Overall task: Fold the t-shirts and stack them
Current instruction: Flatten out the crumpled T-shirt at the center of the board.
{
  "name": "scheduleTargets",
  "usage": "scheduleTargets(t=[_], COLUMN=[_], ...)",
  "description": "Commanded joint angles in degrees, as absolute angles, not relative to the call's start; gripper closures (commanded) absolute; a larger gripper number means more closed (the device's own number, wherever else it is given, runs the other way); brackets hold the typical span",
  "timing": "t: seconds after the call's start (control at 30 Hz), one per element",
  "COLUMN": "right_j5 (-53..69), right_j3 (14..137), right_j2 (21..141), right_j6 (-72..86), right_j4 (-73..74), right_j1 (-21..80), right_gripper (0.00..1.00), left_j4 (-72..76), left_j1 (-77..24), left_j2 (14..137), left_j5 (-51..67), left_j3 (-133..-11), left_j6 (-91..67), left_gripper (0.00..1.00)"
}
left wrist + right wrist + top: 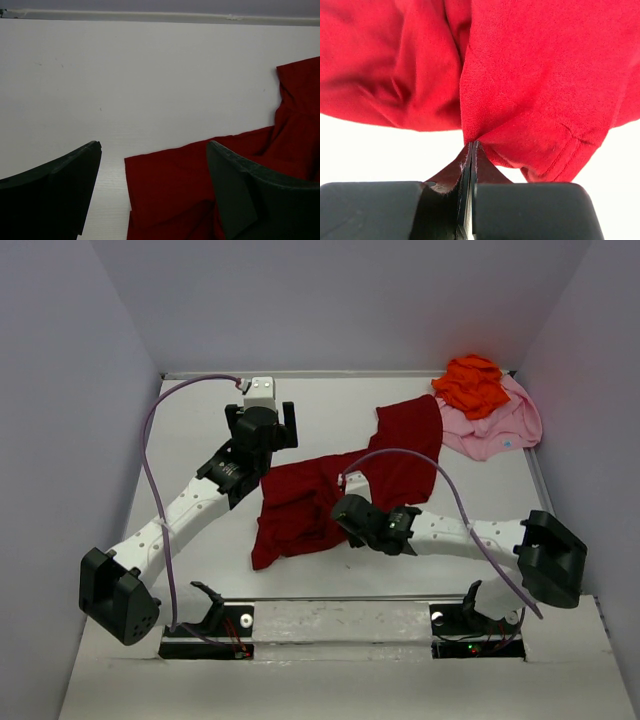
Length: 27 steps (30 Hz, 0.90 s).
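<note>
Rumpled dark red t-shirt (335,490), mid-table

Left gripper wide, right gripper pinched.
Left gripper (152,150) hovers, jaws spread apart with nothing between them; right gripper (471,146) has jaws pressed together, a fold of dark red t-shirt (530,75) between them.

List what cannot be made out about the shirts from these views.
- Top view: pink shirt partly under the orange shirt, outline hidden.
- Left wrist view: dark red shirt cut off by right and bottom edges.
- Right wrist view: cloth fills the upper part of the frame; which part the right gripper pinches is unclear.
</note>
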<state>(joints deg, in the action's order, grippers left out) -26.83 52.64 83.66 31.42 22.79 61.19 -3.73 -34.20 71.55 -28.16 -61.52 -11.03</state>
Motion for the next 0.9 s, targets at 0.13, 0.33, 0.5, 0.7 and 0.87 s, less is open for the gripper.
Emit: scheduleTargets(t=[0.13,0.33,0.5,0.7,0.87], right_j5=[-27.3,-38.5,-43.9,-40.7,-41.0], right_j3=[50.7,55.5,59.9,54.5,52.0], right_j2=[82.5,80.5,80.5,82.9,88.8], right_j6=[41.2,36.4,33.8,31.9,31.9], right_j4=[28.2,32.3,33.8,27.4,22.2], right_j1=[66.9,66.9,63.7,51.5,47.5], right_gripper=[0.78,0.29,0.28,0.34,0.37], left_j4=[-2.7,-2.8,-2.8,-2.9,-3.0], left_j1=[-34.5,-34.5,-34.5,-34.5,-34.5], left_j2=[71.9,72.2,72.2,71.9,72.0], left_j5=[-29.1,-29.1,-29.3,-29.2,-28.8], left_j3=[-63.5,-63.5,-63.5,-63.5,-63.5], left_j6=[-11.1,-11.1,-11.2,-11.2,-11.3], left_gripper=[0.05,0.04,0.04,0.05,0.04])
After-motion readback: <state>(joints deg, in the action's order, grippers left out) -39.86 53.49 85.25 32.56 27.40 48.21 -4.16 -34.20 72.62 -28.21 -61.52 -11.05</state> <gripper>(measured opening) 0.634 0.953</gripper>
